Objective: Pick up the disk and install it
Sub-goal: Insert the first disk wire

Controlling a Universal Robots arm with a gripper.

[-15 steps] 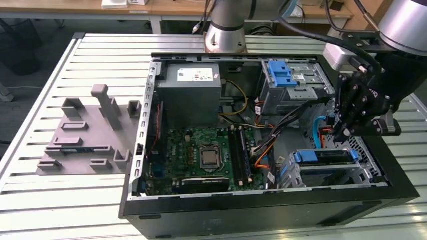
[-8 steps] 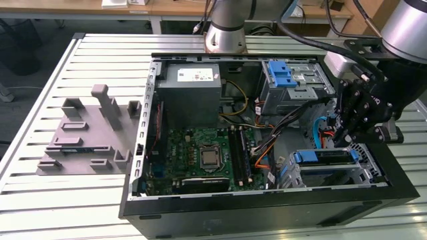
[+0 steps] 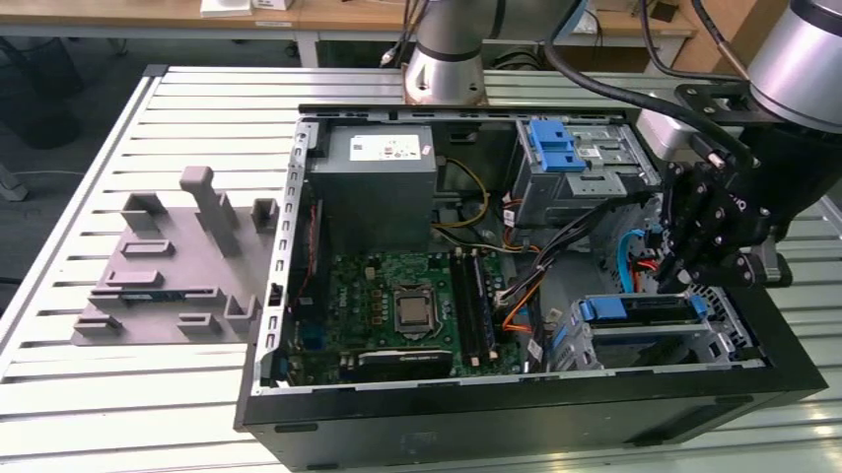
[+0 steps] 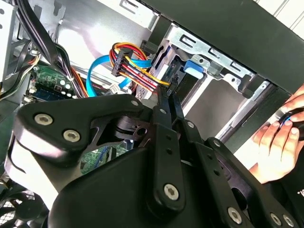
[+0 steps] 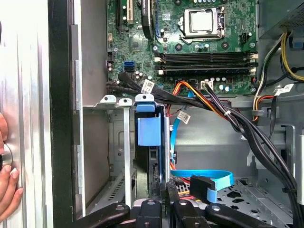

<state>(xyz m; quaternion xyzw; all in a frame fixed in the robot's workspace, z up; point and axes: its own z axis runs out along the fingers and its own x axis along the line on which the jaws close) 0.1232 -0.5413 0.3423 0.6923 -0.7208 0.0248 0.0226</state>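
Now disk [image 5: 151, 137] seated in drive cage [image 5: 124, 142]; end effector [image 5: 162, 190] fingers together, just beside it.

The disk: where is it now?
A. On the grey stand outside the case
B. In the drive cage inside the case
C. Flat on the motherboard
B: the disk, with its blue handle, sits in the metal drive cage, the gripper at its end.

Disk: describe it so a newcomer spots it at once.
In the exterior view, find the open black computer case; at its corner on the exterior view's right, below the gripper, stands a metal drive cage. The disk sits in it, blue handle on its end; the other blue piece, a bracket, tops the farther bay.
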